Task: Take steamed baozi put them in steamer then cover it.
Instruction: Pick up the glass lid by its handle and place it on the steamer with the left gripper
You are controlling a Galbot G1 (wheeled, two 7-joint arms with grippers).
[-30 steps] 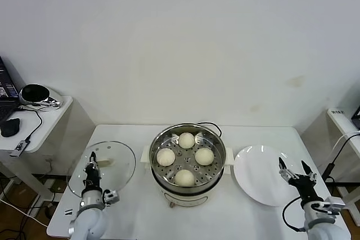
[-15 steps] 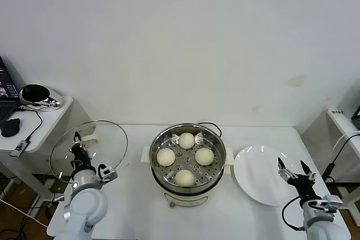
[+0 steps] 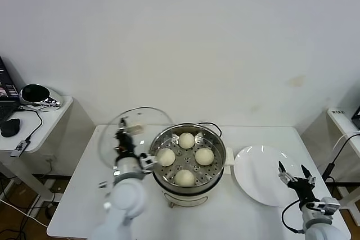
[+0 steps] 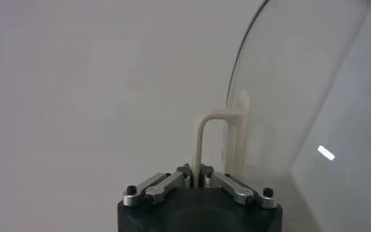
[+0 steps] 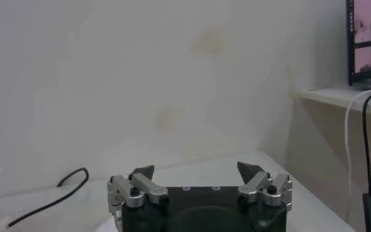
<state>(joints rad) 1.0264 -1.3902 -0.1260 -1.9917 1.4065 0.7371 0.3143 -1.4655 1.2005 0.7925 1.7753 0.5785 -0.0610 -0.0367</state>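
Carried rightward, clear glass cover now stands tilted beside steamer.

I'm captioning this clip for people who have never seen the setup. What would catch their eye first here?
Probably the clear glass lid, held up on edge by its handle in the shut left gripper, just left of the steamer. Next, the four baozi sitting in the open steel basket at table centre. To the right lies a white plate, with the open right gripper idle at its near edge.
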